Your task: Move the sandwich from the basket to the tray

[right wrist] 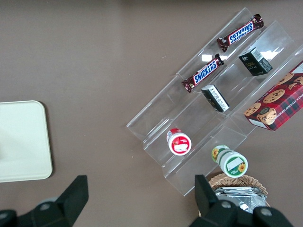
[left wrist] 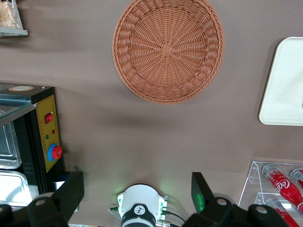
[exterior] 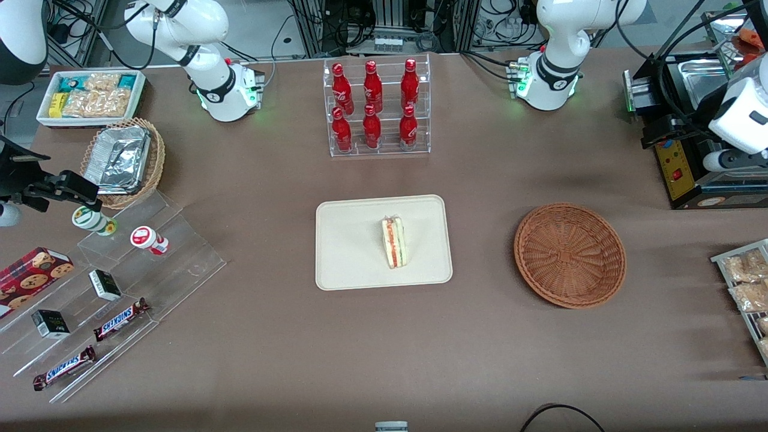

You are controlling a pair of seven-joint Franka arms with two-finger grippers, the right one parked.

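Observation:
The sandwich (exterior: 394, 242) stands on its edge on the cream tray (exterior: 354, 252), with its red and green filling facing up. The reddish-brown wicker basket (exterior: 570, 255) sits beside the tray toward the working arm's end and holds nothing. In the left wrist view the basket (left wrist: 168, 49) and a corner of the tray (left wrist: 284, 90) show. My gripper (left wrist: 136, 194) is open and empty, its two black fingers (left wrist: 71, 194) wide apart. It hangs high above the table near the arm's own base, well away from the basket. The tray edge also shows in the right wrist view (right wrist: 21, 142).
A clear rack of red bottles (exterior: 375, 108) stands farther from the camera than the tray. A black appliance with a red button (exterior: 684, 162) and a wire tray of snacks (exterior: 747, 282) lie at the working arm's end. Acrylic snack steps (exterior: 120, 288) and a tan basket with foil containers (exterior: 123, 159) lie at the parked arm's end.

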